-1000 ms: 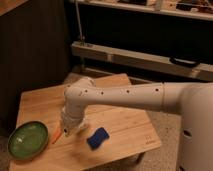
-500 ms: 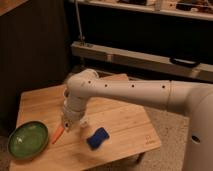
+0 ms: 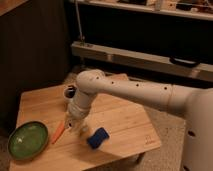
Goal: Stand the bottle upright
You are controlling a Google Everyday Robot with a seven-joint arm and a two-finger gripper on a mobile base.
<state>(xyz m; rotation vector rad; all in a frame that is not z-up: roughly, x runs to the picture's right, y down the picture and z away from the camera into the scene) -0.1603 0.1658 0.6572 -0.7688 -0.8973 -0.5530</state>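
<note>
Blending into the white wrist, the bottle (image 3: 73,126) cannot be picked out for certain; a pale shape over the tabletop (image 3: 125,122) may be it. The gripper (image 3: 76,129) points down there, jaws together, though whether they are on the bottle is unclear. The arm (image 3: 135,92) reaches in from 3 o'clock, its elbow bending downward. From the gripper, the carrot (image 3: 58,132) lies at 9 o'clock, the sponge (image 3: 97,138) at 4 and the bowl (image 3: 27,140) at 8.

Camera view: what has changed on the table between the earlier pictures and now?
The arm lifted and swung toward the picture's right; the gripper, shut, went slightly that way too and is well above the table between the carrot and the blue sponge. Whether it holds the bottle cannot be told. Carrot, sponge and green bowl stayed in place.
</note>
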